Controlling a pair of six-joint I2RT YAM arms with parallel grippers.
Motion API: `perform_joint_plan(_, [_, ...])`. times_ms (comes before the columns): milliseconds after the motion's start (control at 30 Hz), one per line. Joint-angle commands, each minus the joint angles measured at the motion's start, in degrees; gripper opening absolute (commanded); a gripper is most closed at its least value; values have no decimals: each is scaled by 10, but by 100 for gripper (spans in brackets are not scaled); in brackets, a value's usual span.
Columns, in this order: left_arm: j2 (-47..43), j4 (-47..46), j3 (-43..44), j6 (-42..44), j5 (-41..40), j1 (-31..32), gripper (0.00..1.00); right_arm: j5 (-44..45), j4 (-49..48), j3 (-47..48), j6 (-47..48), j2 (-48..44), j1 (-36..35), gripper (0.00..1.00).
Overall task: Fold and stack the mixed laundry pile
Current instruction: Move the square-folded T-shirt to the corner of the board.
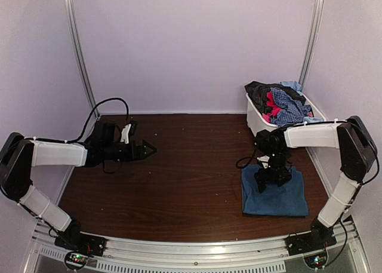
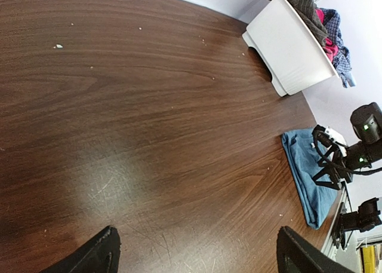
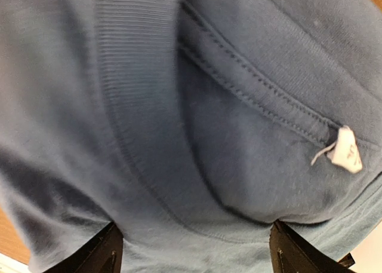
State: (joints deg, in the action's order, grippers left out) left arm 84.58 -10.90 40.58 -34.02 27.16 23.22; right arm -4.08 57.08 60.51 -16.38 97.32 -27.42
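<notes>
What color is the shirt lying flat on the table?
The shirt is plain blue, with a tiny white tag. The right wrist view shows it best.

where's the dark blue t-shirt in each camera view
top external: dark blue t-shirt lower right on the table, nearer than the white bin.
left wrist: t-shirt at right, below the bin.
right wrist: t-shirt fills the frame, tag at right.
Shared landmark: right pincer over it.

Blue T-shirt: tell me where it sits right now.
In the top external view the blue T-shirt lies flat on the right side of the table, directly beneath the right tool, with the white bin just behind it.
</notes>
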Motion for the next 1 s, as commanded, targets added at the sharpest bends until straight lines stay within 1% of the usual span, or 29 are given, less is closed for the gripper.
perform_joint_plan(0, [-16,-32,1,-1,9,-7,92,37,9,-5,5,25,32,85])
perform_joint_plan(67, [-17,-32,0,-1,11,-10,92,53,15,-2,2,31,56,85])
perform_joint_plan(200, [-17,-33,1,-4,15,-15,92,42,12,0,21,28,94,84])
perform_joint_plan(233, [-16,-34,2,-6,17,-16,92,28,10,0,24,29,99,83])
perform_joint_plan(367, [-6,-47,4,-14,32,-18,92,5,1,12,38,48,117,82])
perform_joint_plan(467, [-2,-57,2,-18,40,-20,92,31,22,55,59,71,107,82])
perform_joint_plan(533, [-6,-57,-1,-18,40,-21,92,72,47,87,56,62,79,83])
perform_joint_plan(633, [-8,-57,-5,-18,38,-21,92,93,82,149,26,29,31,84])
perform_joint_plan(733, [-13,-52,-4,-17,36,-21,92,89,98,209,-14,17,-47,85])
perform_joint_plan(833, [-15,-49,-3,-17,33,-21,93,61,92,236,-52,41,-123,85])
perform_joint_plan(900, [-18,-48,-3,-18,33,-22,92,44,75,245,-75,69,-160,81])
perform_joint_plan(967, [-21,-47,-3,-19,33,-23,93,23,54,250,-94,96,-186,73])
